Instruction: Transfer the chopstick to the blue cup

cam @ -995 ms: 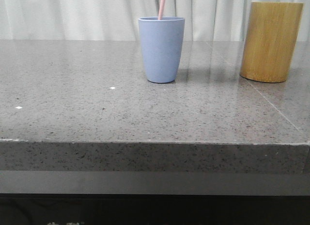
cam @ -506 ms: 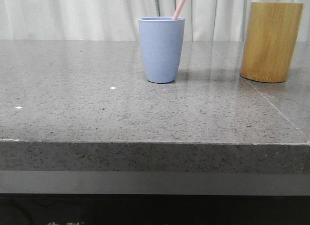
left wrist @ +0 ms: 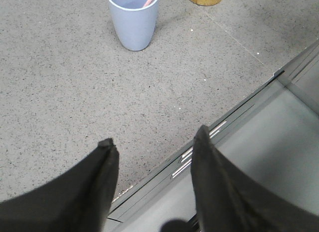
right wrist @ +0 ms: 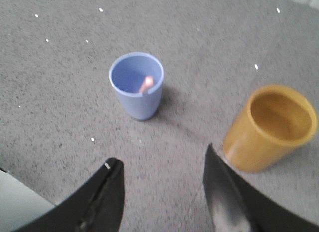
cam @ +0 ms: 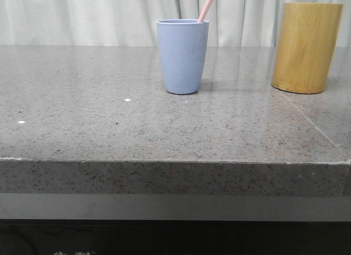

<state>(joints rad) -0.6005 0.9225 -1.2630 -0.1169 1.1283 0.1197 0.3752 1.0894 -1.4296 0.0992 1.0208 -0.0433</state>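
The blue cup (cam: 182,56) stands upright on the grey stone table (cam: 109,129), a little right of centre at the back. A pale pink chopstick (cam: 207,6) stands in it, leaning right against the rim. The cup also shows in the left wrist view (left wrist: 133,20) and the right wrist view (right wrist: 137,85), where the chopstick's end (right wrist: 146,84) shows inside it. My left gripper (left wrist: 155,142) is open and empty over the table's near edge. My right gripper (right wrist: 162,159) is open and empty, high above the table, short of the cup. Neither gripper shows in the front view.
A taller yellow-brown bamboo cylinder (cam: 306,47) stands at the back right; seen from above in the right wrist view (right wrist: 269,127) it holds nothing. A pale curtain hangs behind the table. The table's front edge (cam: 175,162) runs across the front view.
The chopstick in the blue cup has tipped from leaning near the cup's middle to leaning right against the rim. Nothing else has moved.
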